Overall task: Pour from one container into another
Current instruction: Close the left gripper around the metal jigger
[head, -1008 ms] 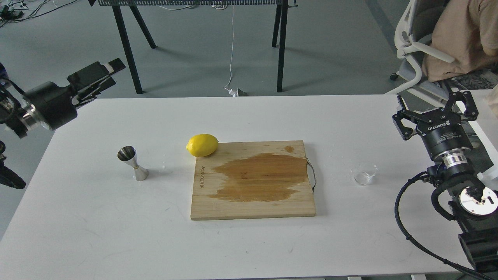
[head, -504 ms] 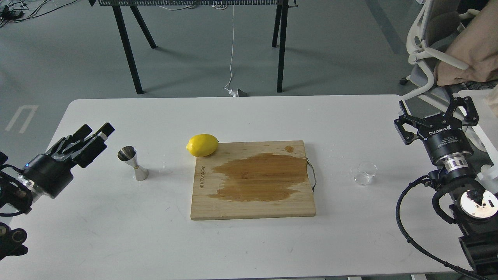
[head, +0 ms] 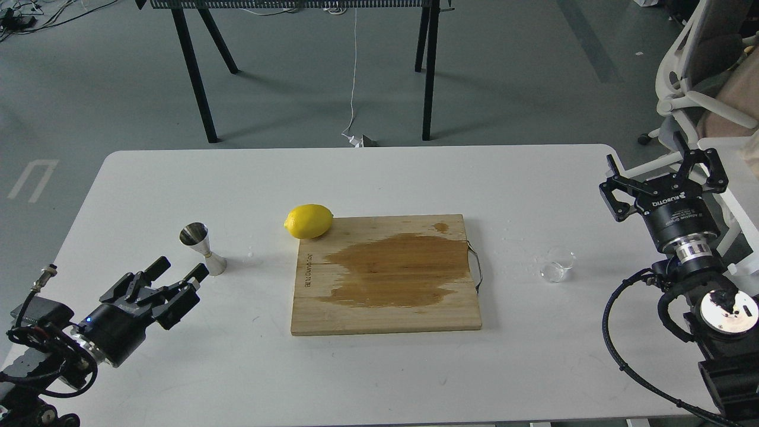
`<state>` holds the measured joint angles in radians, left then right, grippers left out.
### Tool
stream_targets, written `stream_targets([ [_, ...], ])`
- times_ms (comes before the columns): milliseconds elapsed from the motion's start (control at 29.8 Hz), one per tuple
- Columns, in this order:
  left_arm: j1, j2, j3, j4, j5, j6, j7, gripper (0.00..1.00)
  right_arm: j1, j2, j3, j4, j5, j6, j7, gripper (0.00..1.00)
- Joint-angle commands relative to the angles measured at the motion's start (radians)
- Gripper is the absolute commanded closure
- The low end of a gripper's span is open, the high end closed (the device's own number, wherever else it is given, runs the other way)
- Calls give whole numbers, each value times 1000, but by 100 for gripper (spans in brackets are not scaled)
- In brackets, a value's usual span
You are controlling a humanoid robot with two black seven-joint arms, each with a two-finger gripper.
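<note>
my left tool (head: 178, 271) hangs open and empty at 7 o'clock of the steel jigger (head: 202, 249). my right tool (head: 663, 172) gapes wide, empty, at 2 o'clock of the glass cup (head: 558, 264) on the table (head: 379, 178).

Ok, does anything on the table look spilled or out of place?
Yes. A large dark wet stain spreads across the wooden cutting board, and small droplets dot the table beside the steel jigger and glass cup.
</note>
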<state>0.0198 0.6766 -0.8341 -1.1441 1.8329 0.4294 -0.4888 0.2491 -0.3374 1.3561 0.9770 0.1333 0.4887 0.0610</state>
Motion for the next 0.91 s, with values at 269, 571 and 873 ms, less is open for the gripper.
stream_targets([
  [269, -98, -86, 82, 175, -3, -5, 0, 2, -4, -2, 1, 0, 0, 0, -1, 1],
  [571, -166, -131, 104, 237, -4, -12, 0, 2, -4, -3, 0, 0, 0, 0, 0, 1],
  [873, -230, -161, 127, 299, -11, -49, 0, 2, -4, -3, -3, 0, 0, 0, -1, 1],
])
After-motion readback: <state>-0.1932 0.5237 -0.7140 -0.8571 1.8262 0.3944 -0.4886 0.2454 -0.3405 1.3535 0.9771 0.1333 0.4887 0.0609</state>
